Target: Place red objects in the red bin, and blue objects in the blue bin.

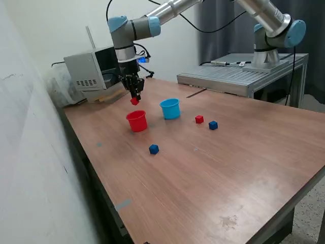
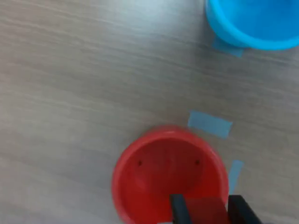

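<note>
My gripper [image 1: 134, 99] is shut on a small red cube [image 1: 134, 101] and holds it in the air above the red cup [image 1: 137, 121]. In the wrist view the red cube [image 2: 205, 209] sits between the black fingertips [image 2: 179, 211] over the open, empty red cup [image 2: 163, 179]. The light blue cup [image 1: 170, 108] stands just to the exterior view's right of the red cup; its edge also shows in the wrist view [image 2: 254, 23]. A second red cube [image 1: 199, 119] and a dark blue cube [image 1: 213, 125] lie right of the blue cup. Another dark blue cube [image 1: 154, 149] lies in front of the red cup.
A grey box-like device [image 1: 94, 68] stands at the table's back left. A metal platform [image 1: 238, 76] with the arm's base stands at the back right. Blue tape marks [image 2: 210, 123] lie on the wooden table [image 1: 213, 178] near the red cup.
</note>
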Robot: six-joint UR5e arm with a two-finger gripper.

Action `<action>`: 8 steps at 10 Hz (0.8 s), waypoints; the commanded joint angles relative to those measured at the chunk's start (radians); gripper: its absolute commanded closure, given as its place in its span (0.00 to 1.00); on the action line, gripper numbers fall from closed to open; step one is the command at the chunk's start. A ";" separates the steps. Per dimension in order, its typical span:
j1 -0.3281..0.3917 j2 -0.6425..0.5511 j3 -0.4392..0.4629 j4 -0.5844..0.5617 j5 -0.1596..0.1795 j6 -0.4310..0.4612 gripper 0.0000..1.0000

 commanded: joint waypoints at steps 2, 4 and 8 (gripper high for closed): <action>0.002 0.026 0.004 -0.005 0.001 -0.001 1.00; -0.002 0.031 0.001 -0.019 0.001 -0.001 0.00; -0.001 0.031 -0.001 -0.040 -0.005 -0.003 0.00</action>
